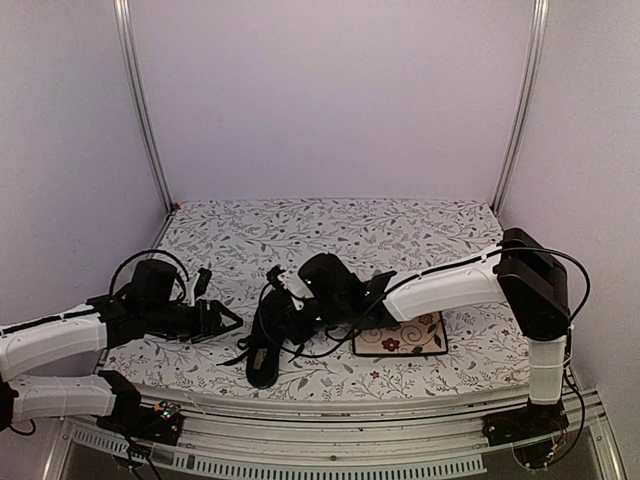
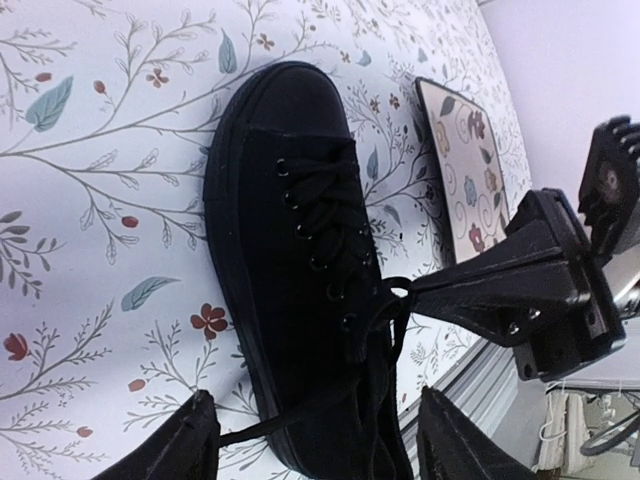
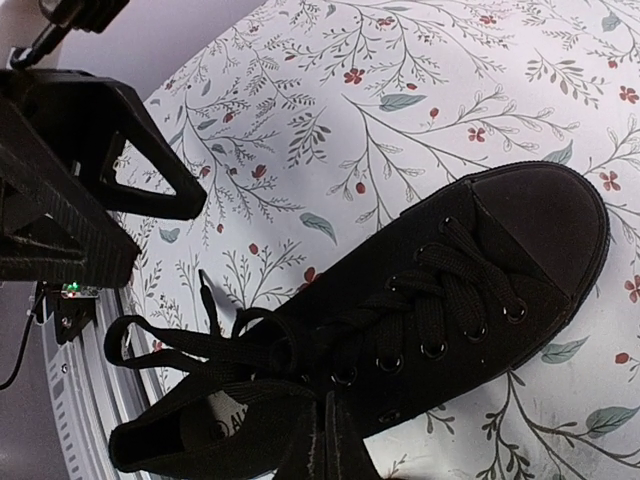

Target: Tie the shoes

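The black shoe [image 1: 266, 345] lies near the table's front edge, toe pointing away. In the left wrist view, the shoe [image 2: 290, 230] fills the middle, and one lace [image 2: 262, 430] trails across the gap between my left fingers. My left gripper [image 1: 228, 320] is open just left of the shoe, touching nothing. My right gripper [image 1: 292, 318] hovers over the shoe's tongue. Its fingers [image 3: 340, 450] are pressed together at the top eyelets, pinching the lace by the knot [image 2: 400, 292]. Loose lace loops [image 3: 170, 345] spread toward the heel. A pale insole label [image 3: 215, 425] shows inside.
A square floral plate [image 1: 401, 335] lies right of the shoe, under the right arm, and it also shows in the left wrist view [image 2: 465, 170]. The table's metal front rail [image 1: 330, 440] is close behind the heel. The floral cloth [image 1: 330, 230] covers the table behind.
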